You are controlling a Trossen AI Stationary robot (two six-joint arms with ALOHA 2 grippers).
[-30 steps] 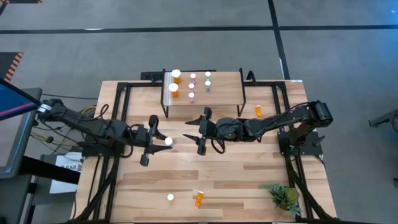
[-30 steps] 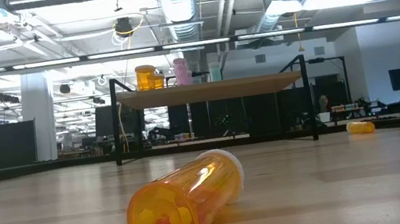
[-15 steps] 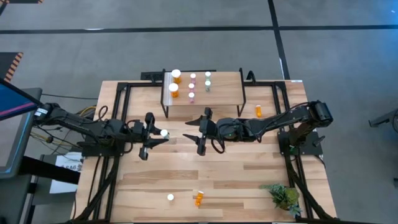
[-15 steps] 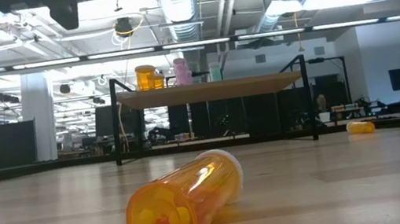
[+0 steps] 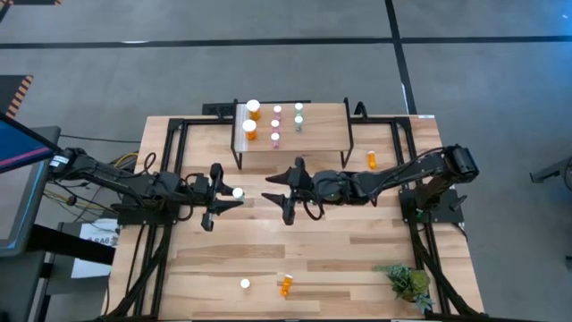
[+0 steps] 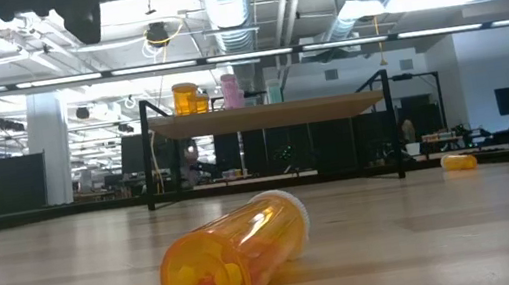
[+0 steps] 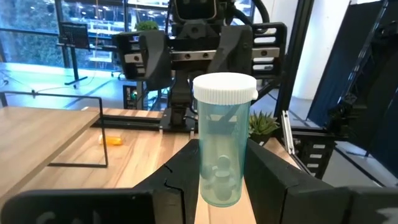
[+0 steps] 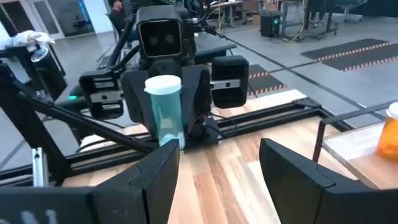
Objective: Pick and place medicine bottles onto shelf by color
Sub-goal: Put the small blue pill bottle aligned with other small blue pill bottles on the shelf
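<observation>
My left gripper (image 5: 229, 193) is shut on a teal bottle with a white cap (image 7: 221, 149), left of the table's middle; the bottle also shows in the right wrist view (image 8: 165, 115). My right gripper (image 5: 275, 191) is open and empty, facing the left one just right of it. The shelf (image 5: 313, 134) stands on its black legs at the far middle. It carries two orange (image 5: 252, 119), three pink (image 5: 275, 125) and two teal bottles (image 5: 298, 116), all upright. Orange bottles lie on their sides on the table at the far right (image 5: 372, 159) and the near edge (image 5: 285, 286). My left gripper pinches the teal bottle's lower body (image 7: 205, 177) between its two fingers, one on each side. The fingers come level from the table's left side. The bottle stands upright in the hold, its cap (image 7: 225, 88) up, lifted clear of the table.
A white-capped bottle (image 5: 245, 284) stands beside the near orange one (image 6: 237, 261). A small green plant (image 5: 407, 282) sits at the near right corner. Black frame rails run along the table's left and right sides.
My left gripper has come down with the teal bottle and gone a little toward the table's far edge. The bottle stays upright in the hold.
</observation>
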